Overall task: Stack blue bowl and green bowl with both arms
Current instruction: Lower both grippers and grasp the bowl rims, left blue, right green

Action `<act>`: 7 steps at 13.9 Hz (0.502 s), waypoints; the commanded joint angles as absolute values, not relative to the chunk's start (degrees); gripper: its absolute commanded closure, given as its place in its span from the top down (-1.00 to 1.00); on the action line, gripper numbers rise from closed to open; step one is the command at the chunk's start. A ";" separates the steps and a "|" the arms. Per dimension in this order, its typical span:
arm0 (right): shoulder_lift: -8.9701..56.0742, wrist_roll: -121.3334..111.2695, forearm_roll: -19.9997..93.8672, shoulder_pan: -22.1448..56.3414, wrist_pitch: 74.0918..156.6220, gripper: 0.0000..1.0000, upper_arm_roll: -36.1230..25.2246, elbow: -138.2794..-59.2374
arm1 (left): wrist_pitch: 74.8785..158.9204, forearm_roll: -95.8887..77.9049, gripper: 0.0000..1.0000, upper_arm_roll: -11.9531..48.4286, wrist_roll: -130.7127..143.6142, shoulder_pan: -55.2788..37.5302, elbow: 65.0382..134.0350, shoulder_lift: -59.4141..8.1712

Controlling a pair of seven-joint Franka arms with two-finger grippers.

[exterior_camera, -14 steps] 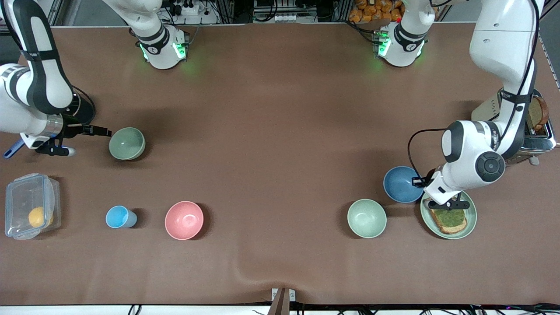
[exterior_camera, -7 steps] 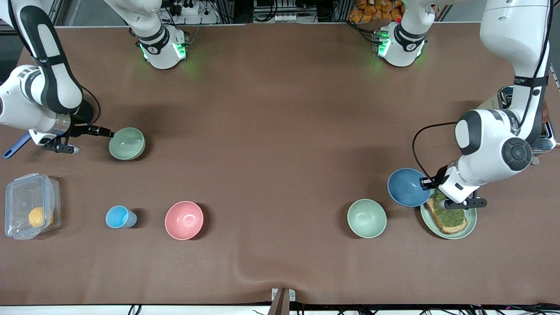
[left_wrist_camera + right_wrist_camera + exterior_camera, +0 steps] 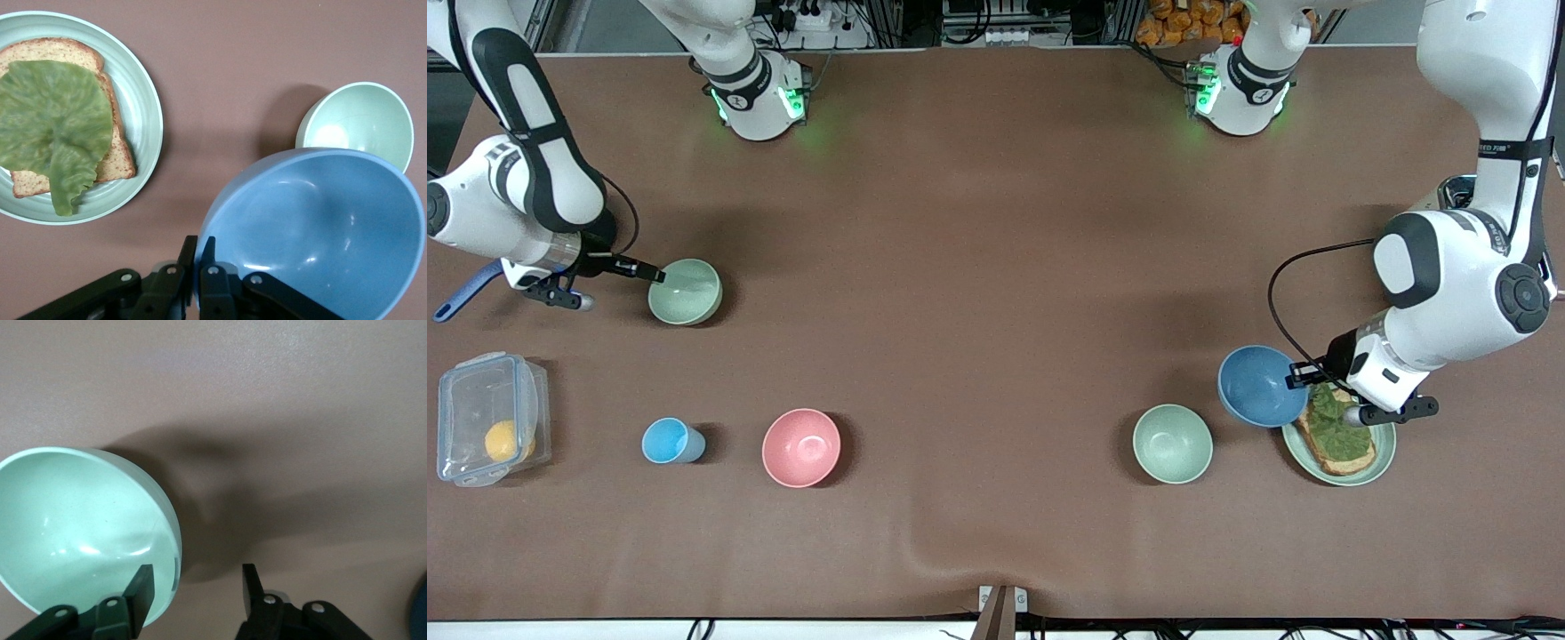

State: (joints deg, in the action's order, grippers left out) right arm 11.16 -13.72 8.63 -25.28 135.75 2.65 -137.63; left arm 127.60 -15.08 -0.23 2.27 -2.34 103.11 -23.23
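The blue bowl [image 3: 1261, 386] is round, matte and smooth, with a thin rim and a faint sheen inside. The left gripper [image 3: 1296, 378] pinches its rim, fingers closed tight on the wall as the left wrist view shows [image 3: 197, 275]. The bowl is lifted and tilted, its opening facing up and leaning toward the right arm's end of the table, over the brown table [image 3: 996, 267] just beside the green plate [image 3: 1378, 455]. That plate is flat, pale green, and carries a slice of toast [image 3: 1343, 443] topped with a crinkled lettuce leaf [image 3: 1332, 407].

A pale sage-green bowl [image 3: 1172, 443], round and plain, sits upright on the table near the blue bowl, nearer to the front camera and toward the right arm's end.

A second green bowl [image 3: 685, 291], alike in shape and finish, sits upright toward the right arm's end of the table. The right gripper [image 3: 656, 276] is at its rim with fingers spread apart; in the right wrist view one finger [image 3: 140, 592] lies over the bowl's edge [image 3: 80, 533] and the other outside it, not yet clamped.

A round pink bowl [image 3: 801, 447] and a small light-blue cup [image 3: 669, 441] stand nearer to the front camera than that bowl.
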 commanded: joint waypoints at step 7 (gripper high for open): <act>12.48 -22.66 16.78 -26.45 137.99 -1.00 3.52 -139.48 | 126.74 -17.14 -1.00 -0.09 2.46 -1.93 103.71 -21.80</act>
State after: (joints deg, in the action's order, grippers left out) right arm 12.13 -17.82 14.24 -25.28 136.88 2.95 -138.70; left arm 127.59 -15.64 -0.23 2.41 -2.27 103.11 -23.08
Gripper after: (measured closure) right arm 0.899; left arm 0.947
